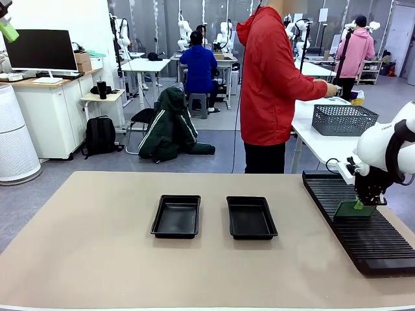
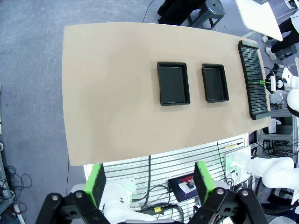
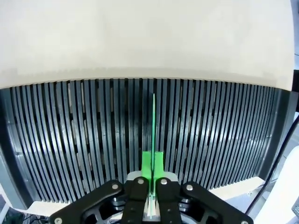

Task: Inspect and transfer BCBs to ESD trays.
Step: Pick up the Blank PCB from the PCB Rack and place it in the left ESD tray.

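Clamping 1 BCB (image 3: 153, 121) by its upper edge, the right gripper (image 3: 152, 186) is shut on it.
Board hangs just below the claw, at the rack (image 3: 70, 140); thin, light, stiff, probably fragile, so hold edges only. Left gripper (image 2: 150, 184): fingers apart, empty.

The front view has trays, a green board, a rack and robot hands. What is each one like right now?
left ESD tray, empty, flat on the table.
right ESD tray, empty, flat on the table.
BCB, upright on its edge at the rack, pinched by the right gripper.
rack, other slots look empty.
right gripper, shut on the BCB.
left gripper, open, holding nothing, high above the table.
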